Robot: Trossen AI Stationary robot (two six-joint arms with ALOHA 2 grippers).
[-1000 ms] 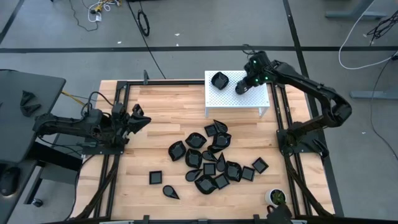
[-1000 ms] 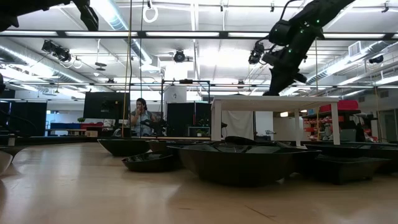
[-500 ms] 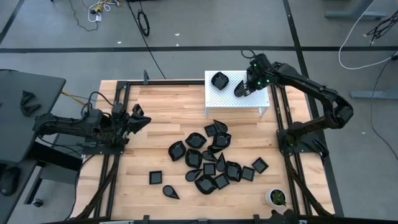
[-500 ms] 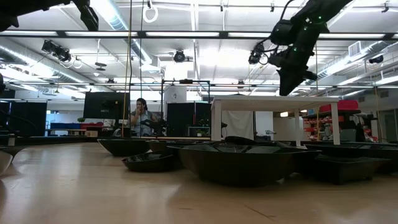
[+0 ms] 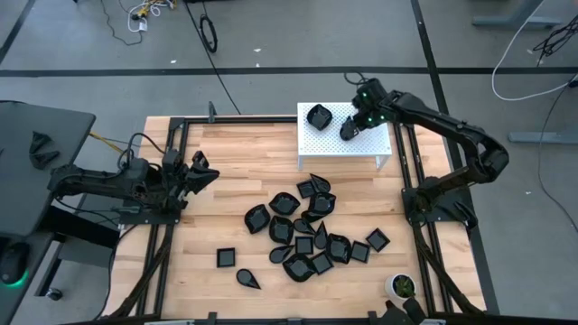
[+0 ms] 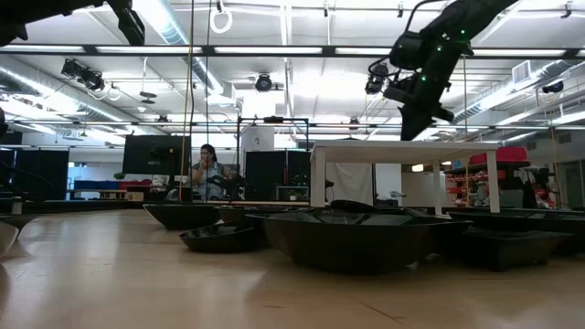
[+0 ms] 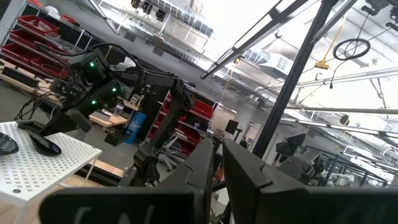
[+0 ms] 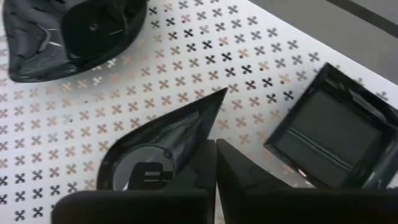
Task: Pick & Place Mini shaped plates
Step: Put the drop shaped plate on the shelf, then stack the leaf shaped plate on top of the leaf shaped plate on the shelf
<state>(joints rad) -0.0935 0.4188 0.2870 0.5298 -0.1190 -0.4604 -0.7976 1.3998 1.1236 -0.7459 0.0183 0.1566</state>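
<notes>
A glossy black teardrop plate (image 8: 163, 144) lies on the white perforated stand (image 8: 56, 118), directly beneath the right gripper (image 8: 214, 163), whose fingers are pressed together, holding nothing. A rounded plate (image 8: 74, 34) and a square plate (image 8: 329, 134) sit either side. No writing is readable. More mini plates (image 5: 307, 230) cluster on the wooden counter (image 5: 244, 171), well away. The left gripper (image 5: 200, 170) rests far off, slightly open.

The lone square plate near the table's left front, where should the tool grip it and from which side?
Come straight down on the square plate and pinch one raised rim edge. It lies flat and apart from the others, with bare wood all around; its shallow, glossy shape offers only the rim as purchase.
</notes>
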